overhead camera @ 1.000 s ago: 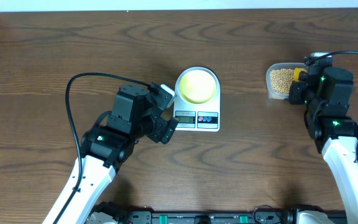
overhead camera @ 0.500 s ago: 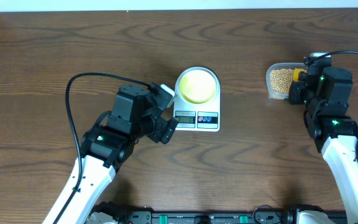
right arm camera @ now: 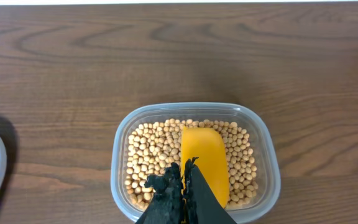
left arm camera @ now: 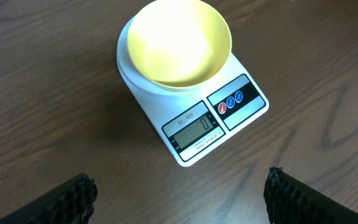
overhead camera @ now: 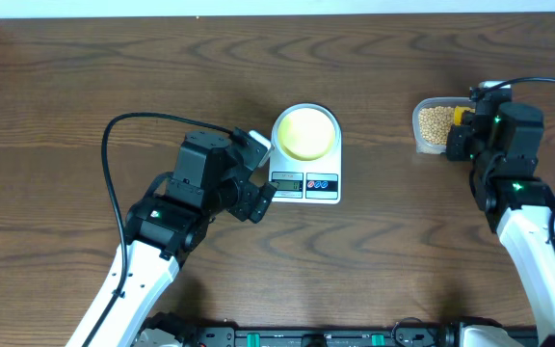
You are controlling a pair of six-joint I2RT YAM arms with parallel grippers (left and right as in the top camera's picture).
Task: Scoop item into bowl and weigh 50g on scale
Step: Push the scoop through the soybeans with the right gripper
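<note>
The pale-yellow bowl [overhead camera: 305,132] [left arm camera: 178,40] sits empty on the white scale [overhead camera: 305,185] [left arm camera: 216,121], whose display reads 0. My left gripper [overhead camera: 261,172] [left arm camera: 180,183] hovers just left of the scale's display edge, open, with only bare table between its fingers. The beans [overhead camera: 435,120] [right arm camera: 151,149] fill a clear plastic container [overhead camera: 418,135] [right arm camera: 269,162] at the right. My right gripper [overhead camera: 461,127] [right arm camera: 184,171] is over that container, shut on a yellow scoop [overhead camera: 462,116] [right arm camera: 204,155] whose blade is above the beans.
Dark wooden table [overhead camera: 85,77] all around. The table's far edge runs along the top of the overhead view. A black cable [overhead camera: 109,164] loops from the left arm over the table's left half.
</note>
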